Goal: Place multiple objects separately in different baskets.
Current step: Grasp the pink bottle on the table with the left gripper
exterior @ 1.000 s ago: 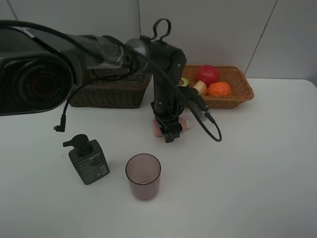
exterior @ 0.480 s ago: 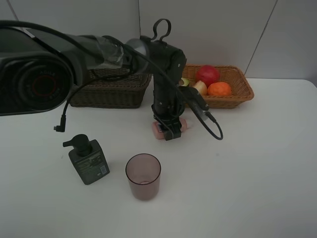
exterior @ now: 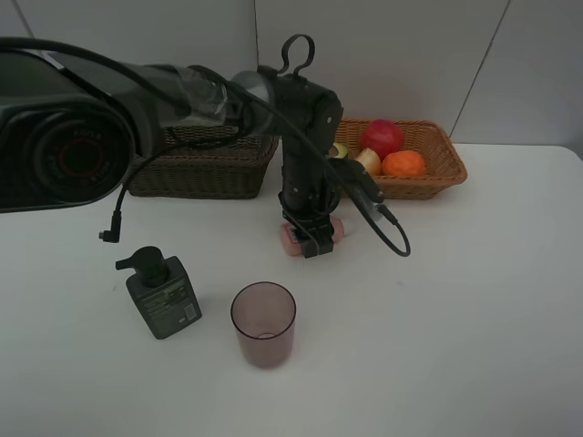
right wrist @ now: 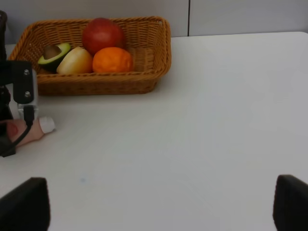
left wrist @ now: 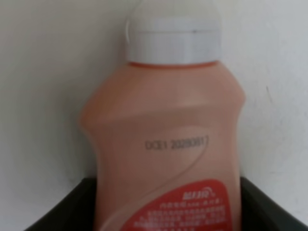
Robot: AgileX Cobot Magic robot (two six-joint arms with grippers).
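Note:
The small pink bottle (exterior: 291,240) (left wrist: 163,144) (right wrist: 33,131) lies on its side on the white table in front of the baskets. My left gripper (exterior: 311,238) (left wrist: 166,214) reaches straight down and is shut on it, a finger pressed against each flank. The light basket (exterior: 446,150) (right wrist: 163,48) holds the red apple (exterior: 381,137), tangerine (exterior: 404,164), peach-coloured fruit (exterior: 368,161) and avocado half (exterior: 340,150). The dark basket (exterior: 200,173) stands at the back left. My right gripper (right wrist: 159,204) is open over bare table, nothing between its fingers.
A dark green pump bottle (exterior: 162,296) stands near the front left. A translucent pink cup (exterior: 263,323) stands upright beside it. A black cable (exterior: 392,238) loops from the left arm to the right of the bottle.
The left gripper has narrowed onto the pink bottle. The bottle, the other objects and the right gripper have not moved.

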